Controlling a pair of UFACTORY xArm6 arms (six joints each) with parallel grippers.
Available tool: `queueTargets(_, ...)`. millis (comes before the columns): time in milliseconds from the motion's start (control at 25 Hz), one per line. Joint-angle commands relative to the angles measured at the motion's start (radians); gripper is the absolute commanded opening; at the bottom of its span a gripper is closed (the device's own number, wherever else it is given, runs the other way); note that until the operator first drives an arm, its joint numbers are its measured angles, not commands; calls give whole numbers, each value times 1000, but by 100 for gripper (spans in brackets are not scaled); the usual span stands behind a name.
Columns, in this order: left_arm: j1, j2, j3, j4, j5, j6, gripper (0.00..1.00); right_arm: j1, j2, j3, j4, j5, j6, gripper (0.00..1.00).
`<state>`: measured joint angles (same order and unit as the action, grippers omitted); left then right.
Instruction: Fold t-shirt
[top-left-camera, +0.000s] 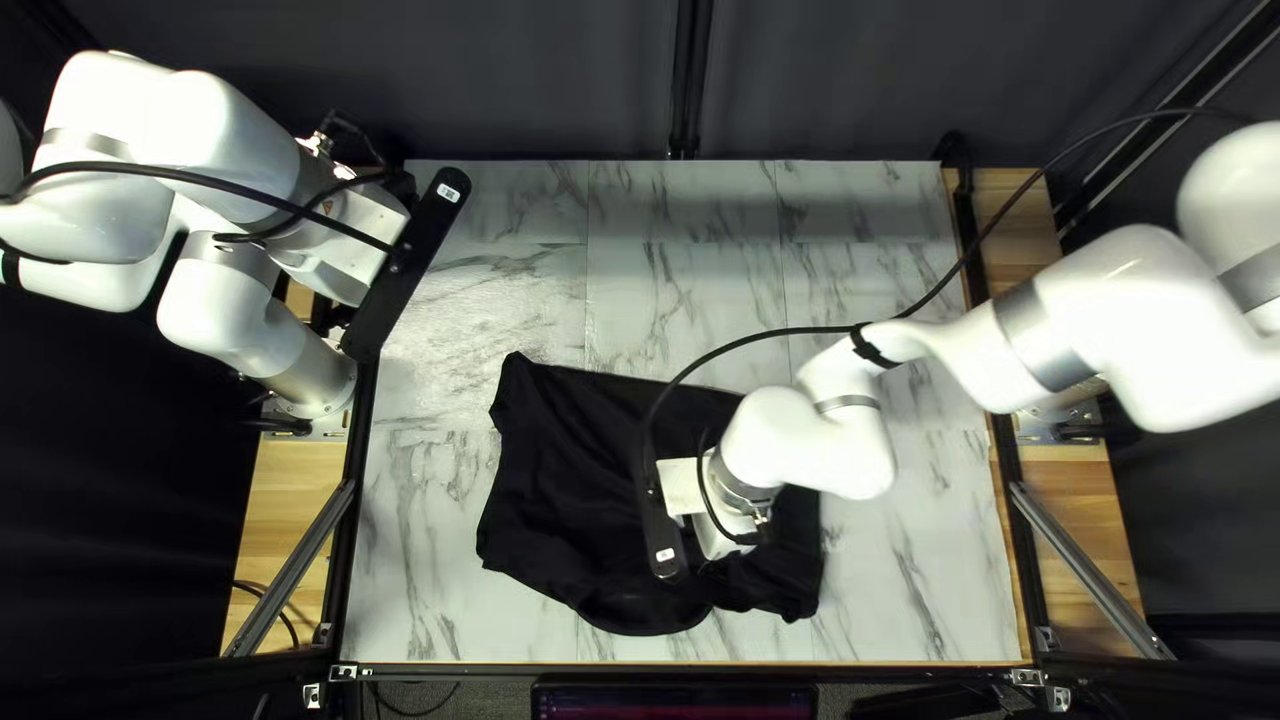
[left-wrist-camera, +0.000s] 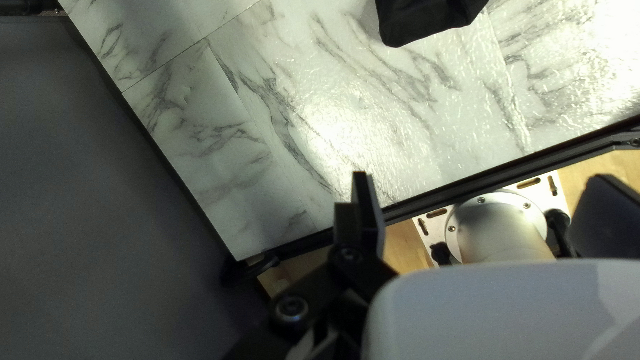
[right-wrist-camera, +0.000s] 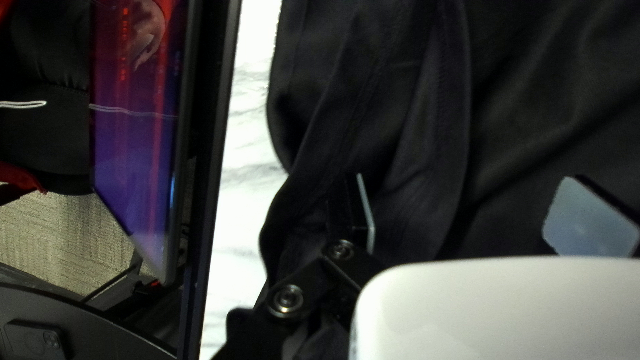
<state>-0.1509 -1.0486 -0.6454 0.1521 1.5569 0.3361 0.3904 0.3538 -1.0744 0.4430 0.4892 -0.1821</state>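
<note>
Black cloth is catching the eye first: the t-shirt [top-left-camera: 567,454] is lying askew on the near half of the marbled table [top-left-camera: 467,307], creased, its rounded edge [top-left-camera: 647,616], probably the neckline, facing the near rail [top-left-camera: 467,672]. Right tool [right-wrist-camera: 465,180] is standing low over that part, fingers well apart, one dark against the folds; whether either is touching, I am not able to tell. That placing is probably serving a pinch at the neck or hem, and the spread is leaving room for gathering fabric. Left tool [left-wrist-camera: 483,180] is hanging open too, over the table's left side near its arm's base [left-wrist-camera: 497,223], presumably waiting so the cloth is staying free for one arm; a nearby corner of the shirt is showing ahead of it. As for obstacles, the right arm [top-left-camera: 814,440] is covering much of the shirt from above, its cable [top-left-camera: 747,336] looping across the same patch. Just past the near rail, a screen [right-wrist-camera: 133,160] is sitting close, a person [right-wrist-camera: 40,147] in dark and red clothing beyond it. Any low sweep that way is risking a knock, so lifting before folding is looking the wiser course.
</note>
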Motion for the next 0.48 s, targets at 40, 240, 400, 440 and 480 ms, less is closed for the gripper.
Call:
queueTargets(40,0,0,0,0,0,0,100,-5,46,-40,27,11,-29,0)
queueTargets(240,0,0,0,0,0,0,100,-1,58,-64,15,29,-16,0)
queueTargets(400,0,0,0,0,0,0,100,34,58,-125,-74,70,88,0)
queueTargets(440,0,0,0,0,0,0,100,48,63,-148,-101,82,121,0)
queueTargets(480,0,0,0,0,0,0,100,59,68,-166,-121,90,146,0)
